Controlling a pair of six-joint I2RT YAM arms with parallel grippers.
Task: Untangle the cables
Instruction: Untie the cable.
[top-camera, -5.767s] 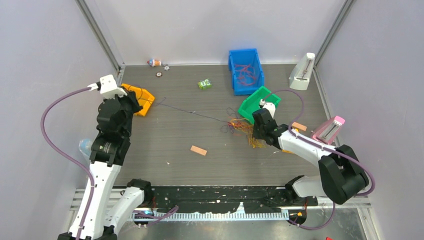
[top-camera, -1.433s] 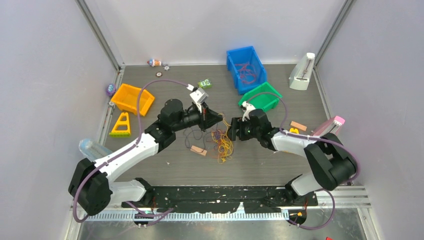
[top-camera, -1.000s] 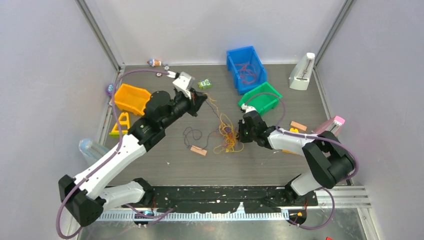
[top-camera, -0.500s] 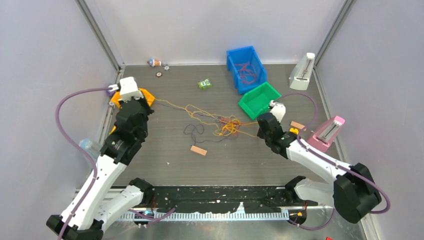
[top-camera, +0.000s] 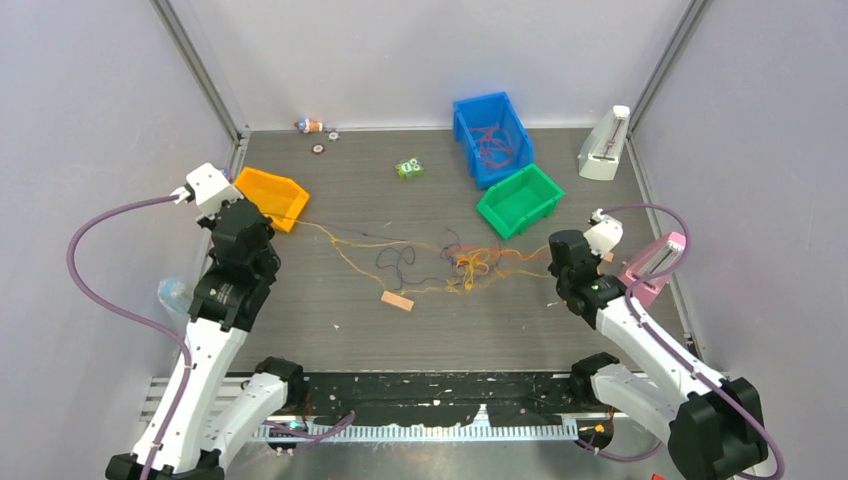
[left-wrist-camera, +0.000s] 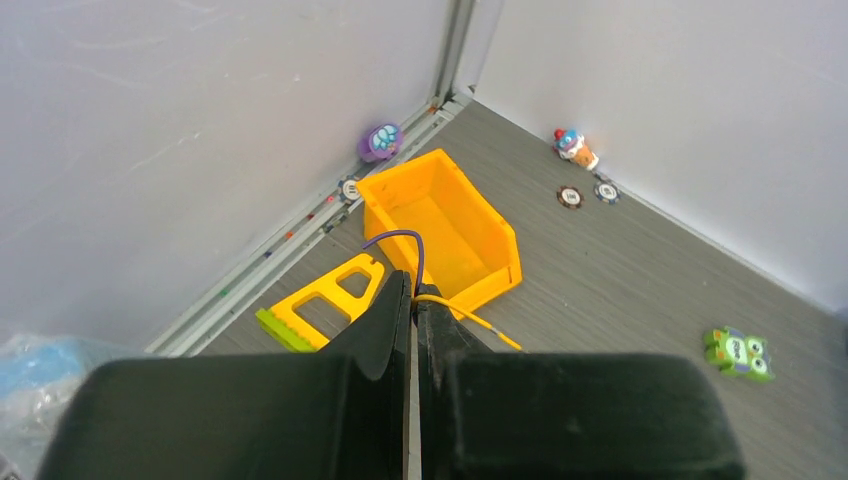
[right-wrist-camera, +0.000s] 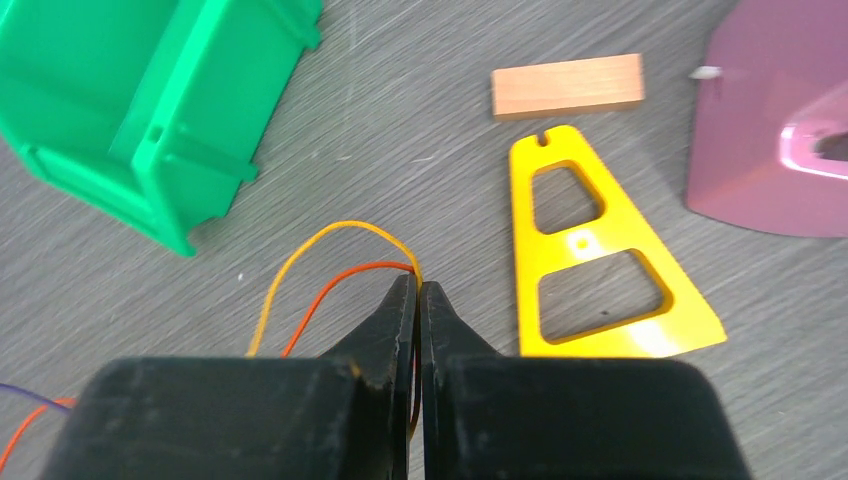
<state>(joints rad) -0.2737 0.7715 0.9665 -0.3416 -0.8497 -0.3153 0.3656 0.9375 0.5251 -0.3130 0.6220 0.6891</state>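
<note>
The left gripper (left-wrist-camera: 413, 285) and right gripper (right-wrist-camera: 418, 286) have drawn apart, each clamped on cables (top-camera: 470, 265) stretched out near the green bin (top-camera: 508, 223).

**A:** Where do the cables (top-camera: 470, 262) lie?

**B:** Mid-frame in the top view, on the desk (top-camera: 350, 320). It's a thin bunch of orange-yellow, red and dark purple strands, knotted just right of centre.

**A:** Slack?

**B:** Mostly stretched. Orange-yellow strands run up-left and others run right. One purple loop curls loosely left of the knot.

**A:** And the ends?

**B:** They're pinched. A yellow strand and a purple loop stick out of the left hand (left-wrist-camera: 412, 290), and yellow and red loops out of the right hand (right-wrist-camera: 417, 285).
</note>
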